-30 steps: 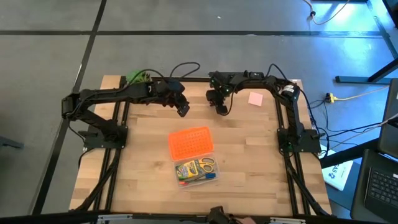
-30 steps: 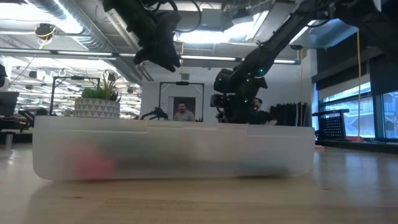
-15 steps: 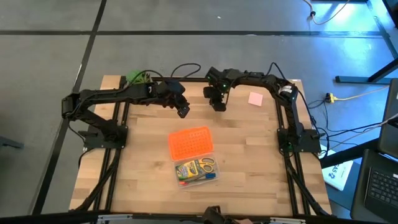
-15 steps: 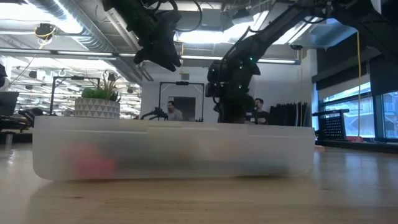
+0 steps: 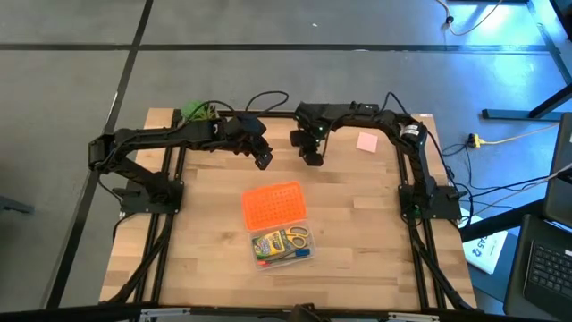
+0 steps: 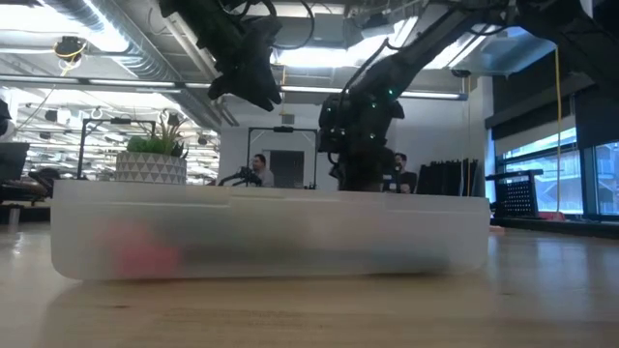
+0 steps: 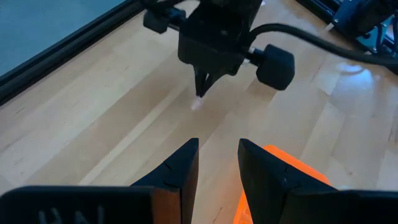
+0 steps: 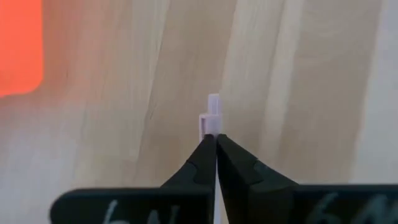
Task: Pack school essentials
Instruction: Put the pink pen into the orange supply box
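The lid [image 5: 273,205] is bright orange with a pattern of small holes, and the note pad [image 5: 366,141] is pink. The scissors [image 5: 296,236] have yellow handles, the table [image 5: 206,259] is pale striped wood, and the plant [image 5: 197,112] is green.

Case [image 5: 281,247] with scissors [image 5: 296,238] inside at table [image 5: 197,268] centre, lid [image 5: 273,205] touching behind, note pad [image 5: 366,141] far right

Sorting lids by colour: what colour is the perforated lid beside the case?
Orange; the perforated lid shows best in the high view.
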